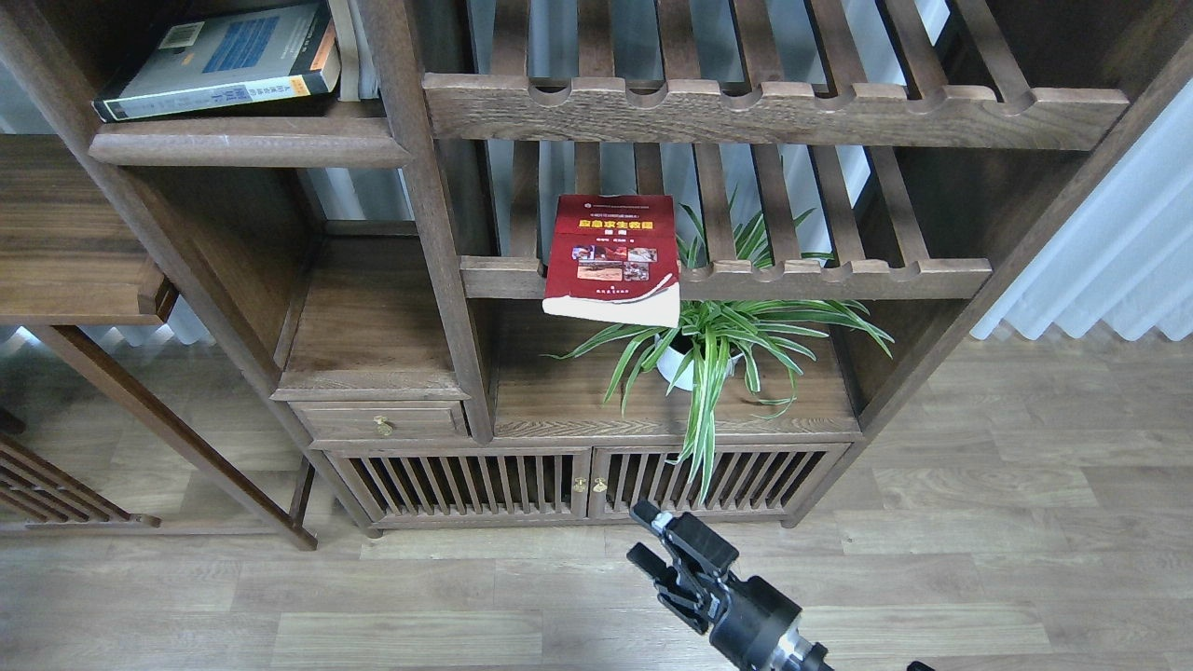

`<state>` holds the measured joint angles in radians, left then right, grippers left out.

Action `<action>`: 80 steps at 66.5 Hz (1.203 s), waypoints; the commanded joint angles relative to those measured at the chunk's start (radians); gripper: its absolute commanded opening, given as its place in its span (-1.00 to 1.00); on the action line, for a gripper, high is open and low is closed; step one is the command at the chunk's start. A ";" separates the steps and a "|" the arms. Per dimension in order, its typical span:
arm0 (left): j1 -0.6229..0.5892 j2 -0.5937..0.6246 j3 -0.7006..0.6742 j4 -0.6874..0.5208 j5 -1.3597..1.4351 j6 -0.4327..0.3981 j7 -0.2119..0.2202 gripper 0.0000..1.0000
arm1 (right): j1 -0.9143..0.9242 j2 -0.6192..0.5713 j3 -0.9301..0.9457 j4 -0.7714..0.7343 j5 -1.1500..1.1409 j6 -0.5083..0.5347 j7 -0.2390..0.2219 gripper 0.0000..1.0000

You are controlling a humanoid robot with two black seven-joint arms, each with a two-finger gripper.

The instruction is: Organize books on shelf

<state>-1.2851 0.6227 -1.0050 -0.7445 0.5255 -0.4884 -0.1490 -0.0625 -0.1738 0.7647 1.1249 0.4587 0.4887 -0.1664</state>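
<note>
A red book [612, 256] with a yellow title and photos lies flat on a slatted rack, its near end overhanging the front rail. A black-grey book [224, 61] lies flat on the solid dark-brown shelf [252, 149] at the top left. The white-lavender book is out of view. My right gripper [657, 540] hangs low over the floor in front of the cabinet, far below the red book, open and empty. My left gripper is out of view.
A potted spider plant [708, 345] stands under the red book, its leaves spilling over the cabinet front. Notched slatted racks [774, 112] fill the middle and right. A small drawer [377, 421] and slatted doors [587, 480] sit below. A side table [65, 252] is at left.
</note>
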 commanded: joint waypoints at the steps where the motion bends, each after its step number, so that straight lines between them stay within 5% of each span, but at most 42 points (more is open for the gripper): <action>1: -0.007 -0.023 0.029 0.063 0.042 0.000 -0.173 -0.99 | 0.001 0.016 -0.001 0.003 -0.005 0.000 0.002 0.83; 12: -0.005 -0.095 0.092 0.123 0.041 0.034 -0.337 -0.99 | 0.001 0.017 -0.005 0.004 -0.006 0.000 0.002 0.83; 41: -0.017 -0.253 0.151 0.344 0.041 0.057 -0.340 -0.99 | 0.003 0.031 -0.007 0.012 -0.009 0.000 0.002 0.82; 56: -0.017 -0.277 0.152 0.355 0.028 0.051 -0.340 -0.87 | 0.003 0.048 -0.007 0.012 -0.009 0.000 0.002 0.82; 73: -0.010 -0.333 0.141 0.333 0.019 0.056 -0.340 0.63 | 0.003 0.053 -0.004 0.012 -0.011 0.000 0.002 0.82; 80: -0.005 -0.325 0.129 0.303 0.010 0.054 -0.340 0.80 | 0.004 0.051 -0.002 0.012 -0.011 0.000 0.002 0.82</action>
<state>-1.2958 0.2926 -0.8624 -0.4117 0.5448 -0.4328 -0.4896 -0.0597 -0.1213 0.7601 1.1367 0.4480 0.4887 -0.1639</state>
